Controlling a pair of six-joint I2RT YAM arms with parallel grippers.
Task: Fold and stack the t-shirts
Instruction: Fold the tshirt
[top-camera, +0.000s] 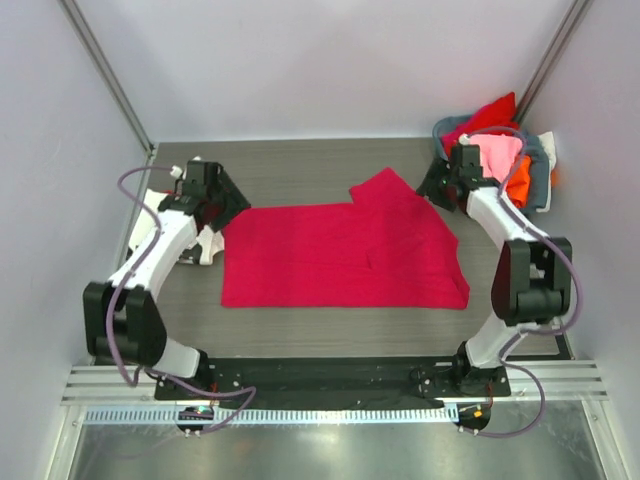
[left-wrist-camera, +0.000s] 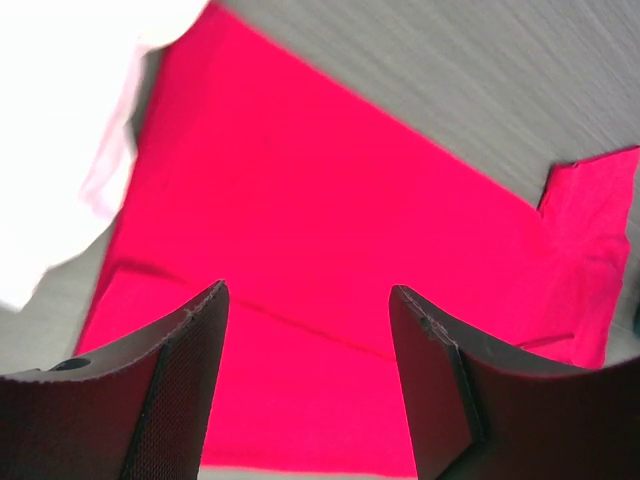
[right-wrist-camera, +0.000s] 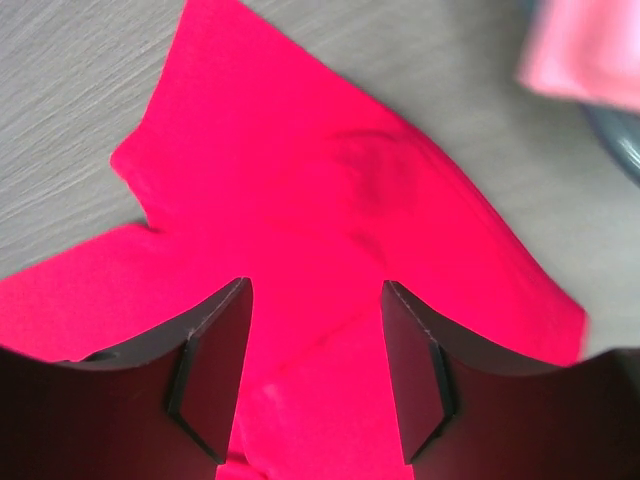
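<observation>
Nothing can be read in any of the three views: no text, label, brand, number or sign. The plain crimson-magenta cloth t-shirt (top-camera: 340, 255) spread on the grey wood-grain tabletop (top-camera: 300, 172) shows only flat colour, in the overhead view and in both wrist views. The heap of red, pink and orange cloth t-shirts (top-camera: 495, 150) in the grey-blue soft basket (top-camera: 538, 160) at the far right corner is too small to make out any print.
</observation>
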